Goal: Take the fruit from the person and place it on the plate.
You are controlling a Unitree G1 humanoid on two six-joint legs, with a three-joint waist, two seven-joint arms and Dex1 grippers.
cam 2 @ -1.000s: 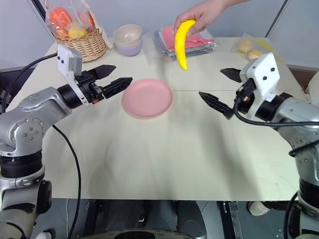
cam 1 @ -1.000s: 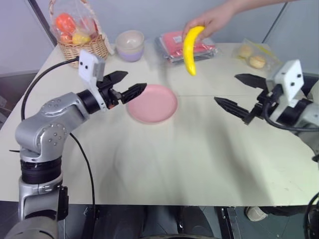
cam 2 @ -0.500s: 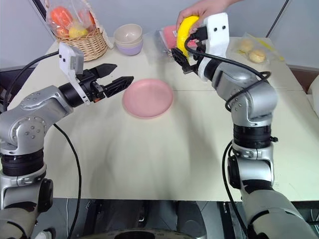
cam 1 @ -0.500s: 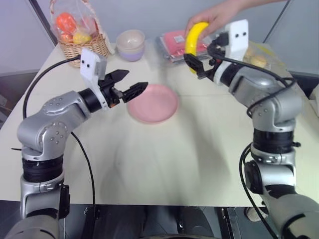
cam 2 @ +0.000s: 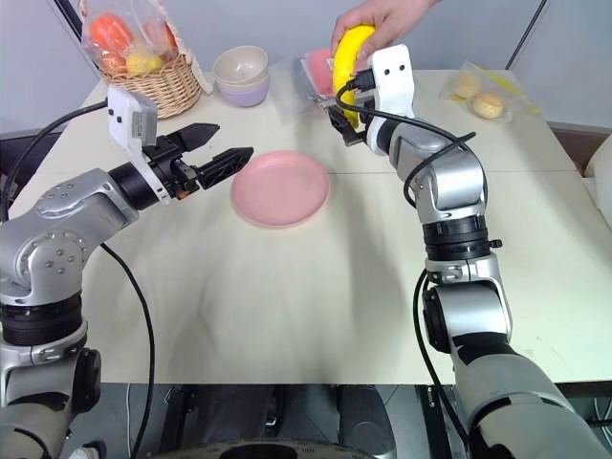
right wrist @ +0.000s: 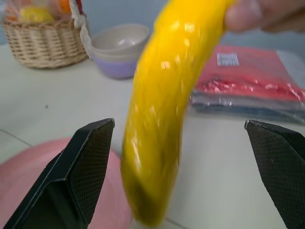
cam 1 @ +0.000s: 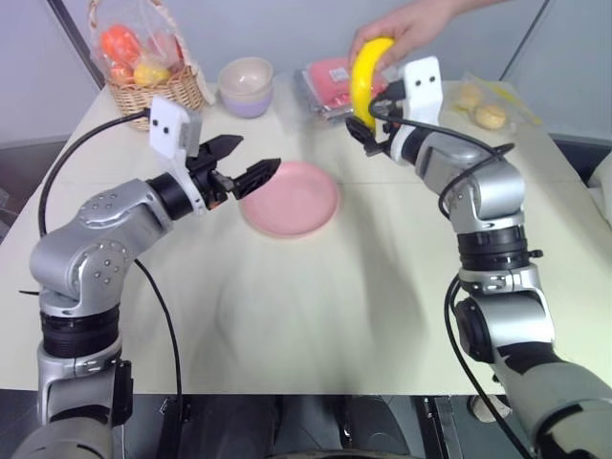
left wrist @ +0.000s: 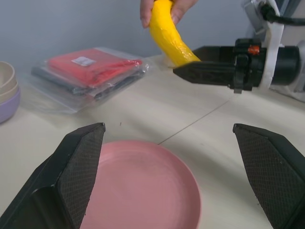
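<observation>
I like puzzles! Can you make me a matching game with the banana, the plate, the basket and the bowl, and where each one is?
Things:
1. banana
2. plate
3. basket
4. bowl

Places:
A. at the table's far left corner, with fruit inside
B. in a person's hand, hanging between the right claw's open fingers
C. flat on the table, just ahead of the left claw
D. on the table between the basket and the red packet

Pairs: 1-B, 2-C, 3-A, 4-D
</observation>
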